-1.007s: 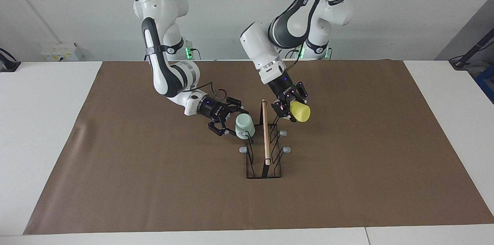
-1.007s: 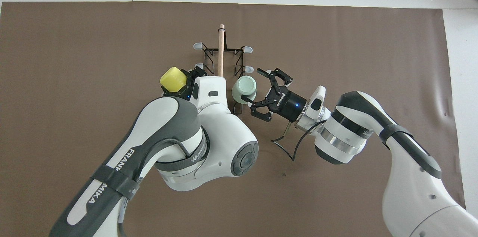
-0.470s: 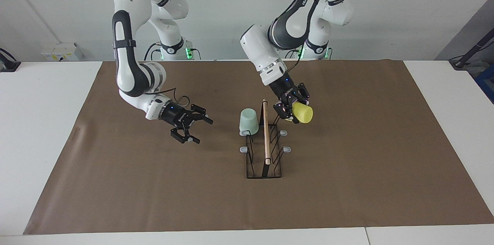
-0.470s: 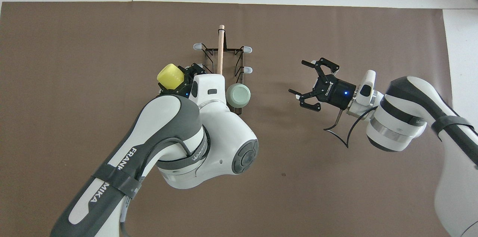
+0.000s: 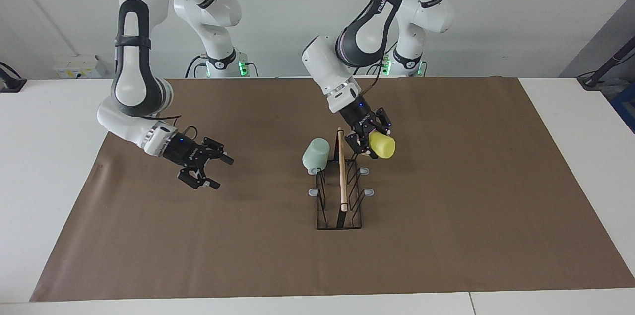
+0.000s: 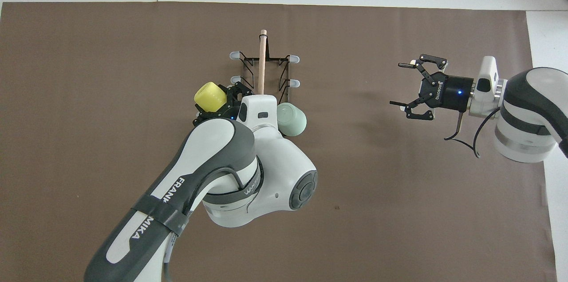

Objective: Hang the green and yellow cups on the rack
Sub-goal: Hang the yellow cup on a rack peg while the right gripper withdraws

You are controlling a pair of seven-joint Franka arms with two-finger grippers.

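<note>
The black wire rack (image 5: 340,206) with its wooden rod (image 5: 341,171) stands mid-table on the brown mat; it also shows in the overhead view (image 6: 262,57). The mint green cup (image 5: 316,154) hangs tilted, mouth down, on the prong nearest the robots on the right arm's side (image 6: 292,119). My left gripper (image 5: 373,140) is shut on the yellow cup (image 5: 383,146), held tilted over the prongs on the left arm's side, close to the rod's end (image 6: 210,97). My right gripper (image 5: 221,172) is open and empty over the mat, well clear of the rack toward the right arm's end (image 6: 396,84).
A brown paper mat (image 5: 446,235) covers most of the white table (image 5: 585,156). Several grey-tipped prongs (image 5: 368,191) of the rack are bare. The left arm's big elbow (image 6: 248,175) hides the rack's end nearest the robots in the overhead view.
My right gripper let go of the green cup and drew away toward the right arm's end of the table. The green cup stayed on its prong. My left gripper shifted the yellow cup slightly toward the rod.
</note>
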